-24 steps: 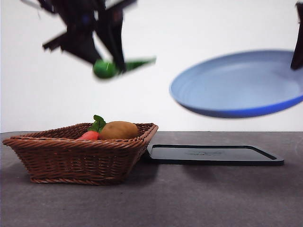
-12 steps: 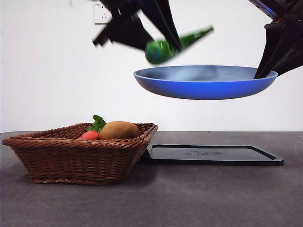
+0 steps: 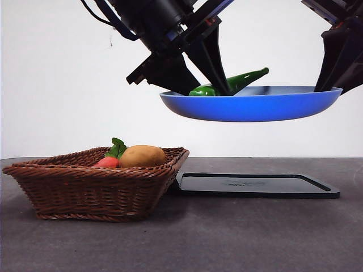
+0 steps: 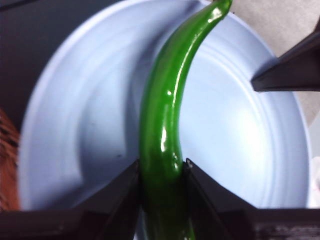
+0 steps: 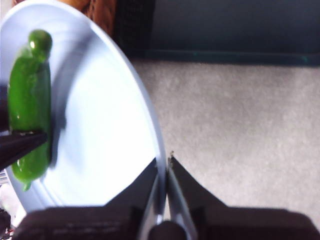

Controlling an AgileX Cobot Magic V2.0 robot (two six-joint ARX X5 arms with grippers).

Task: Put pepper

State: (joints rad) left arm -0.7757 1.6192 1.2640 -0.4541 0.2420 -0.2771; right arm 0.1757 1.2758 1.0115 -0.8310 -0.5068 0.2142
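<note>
The long glossy green pepper (image 3: pixel 232 84) lies low over the blue plate (image 3: pixel 252 105), which hangs in the air above the table. My left gripper (image 3: pixel 212 85) is shut on the pepper (image 4: pixel 162 135), its jaws pinching the thick end inside the plate (image 4: pixel 240 145). My right gripper (image 3: pixel 332 62) is shut on the plate's rim (image 5: pixel 159 165) at the plate's right side. The pepper also shows in the right wrist view (image 5: pixel 29 100), on the plate's far side, with the left jaw tip across it.
A brown wicker basket (image 3: pixel 96 190) stands at the left with a tan potato-like lump (image 3: pixel 142 156) and a red fruit with green leaves (image 3: pixel 110 160). A flat black tray (image 3: pixel 255 185) lies on the table under the plate.
The left gripper has carried the pepper rightward and down onto the plate. The plate has come left, levelled out, then settled slightly lower.
</note>
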